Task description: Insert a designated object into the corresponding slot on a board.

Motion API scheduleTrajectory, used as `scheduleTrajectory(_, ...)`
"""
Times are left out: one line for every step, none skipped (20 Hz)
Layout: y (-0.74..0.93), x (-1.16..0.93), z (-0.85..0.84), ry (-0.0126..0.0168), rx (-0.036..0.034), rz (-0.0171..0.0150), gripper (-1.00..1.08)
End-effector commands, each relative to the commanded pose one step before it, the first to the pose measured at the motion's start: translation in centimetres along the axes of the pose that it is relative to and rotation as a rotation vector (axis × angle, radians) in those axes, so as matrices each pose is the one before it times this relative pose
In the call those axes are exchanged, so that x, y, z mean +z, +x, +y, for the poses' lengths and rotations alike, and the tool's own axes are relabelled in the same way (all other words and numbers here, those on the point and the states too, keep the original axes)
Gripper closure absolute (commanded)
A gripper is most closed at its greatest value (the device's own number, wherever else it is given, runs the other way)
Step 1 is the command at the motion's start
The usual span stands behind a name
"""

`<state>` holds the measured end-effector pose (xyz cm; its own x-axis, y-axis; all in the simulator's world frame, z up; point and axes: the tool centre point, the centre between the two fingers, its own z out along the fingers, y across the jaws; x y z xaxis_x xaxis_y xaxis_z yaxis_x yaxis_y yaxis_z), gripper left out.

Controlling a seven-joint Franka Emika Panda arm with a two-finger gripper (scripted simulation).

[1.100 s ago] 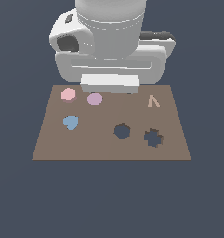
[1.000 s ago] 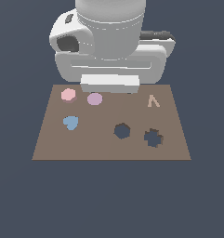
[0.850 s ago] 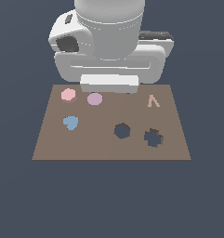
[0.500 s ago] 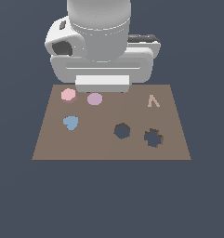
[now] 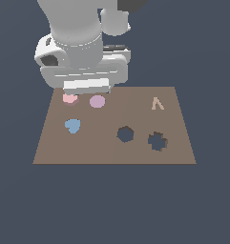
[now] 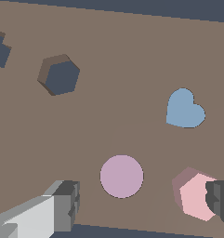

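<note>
We see the small light-pink hexagonal flat piece (image 6: 195, 197) lying on the flat brown rectangular board (image 5: 111, 152) at its far corner on the exterior view's left; in the exterior view most of it (image 5: 69, 99) shows below the arm's grey-white wrist body. In the wrist view one dark fingertip (image 6: 220, 201) overlaps the pink piece's edge, though we cannot tell whether it touches it. The other finger (image 6: 62, 204) stands well apart on the far side of the lilac round disc (image 6: 121, 176), so the gripper (image 6: 141, 204) is spread wide and has hold of nothing. The lilac disc (image 5: 97, 101) sits just beside the pink piece, between the two fingers. The blue heart-shaped piece (image 5: 72, 126) lies near both, closer to the board's front edge. The dark hexagon-shaped cut-out hole (image 5: 125, 134) lies towards the middle of the board, well apart from the pink piece, and nothing is in it. Just beside it, towards the exterior view's right, we see the jagged gear-shaped hole (image 5: 157, 141), and a pale thin wedge-shaped mark (image 5: 157, 103) lies near the far right corner.
</note>
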<state>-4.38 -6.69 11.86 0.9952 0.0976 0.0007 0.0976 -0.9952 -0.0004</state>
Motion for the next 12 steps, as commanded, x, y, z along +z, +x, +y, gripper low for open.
scheduleTrajectory(-1.192,1.292,1.637,-0.0002,-0.03156,-0.00036,-0.92)
scheduleTrajectory(-0.444,0.505,0.634,-0.00004,-0.01259,-0.00004,-0.92)
scheduleTrajectory(-0.428,0.492,0.62,-0.00003,-0.01224,-0.00003,-0.92)
scheduleTrajectory(-0.405,0.471,0.593,-0.00003,-0.01168,-0.00003,-0.92)
scheduleTrajectory(-0.381,0.445,0.561,-0.00002,-0.01098,-0.00003,-0.92)
scheduleTrajectory(-0.357,0.419,0.528,-0.00001,-0.01033,-0.00002,-0.92)
scheduleTrajectory(-0.333,0.394,0.496,0.0,-0.00972,-0.00002,-0.92)
scheduleTrajectory(-0.307,0.369,0.469,0.0,-0.00906,-0.00001,-0.92)
scheduleTrajectory(-0.28,0.345,0.44,0.0,-0.00846,-0.00001,-0.92)
scheduleTrajectory(-0.255,0.32,0.412,0.0,-0.00781,-0.00001,-0.92)
scheduleTrajectory(-0.232,0.297,0.383,0.0,-0.00724,-0.00001,-0.92)
scheduleTrajectory(-0.211,0.273,0.353,0.00001,-0.00666,-0.00001,-0.92)
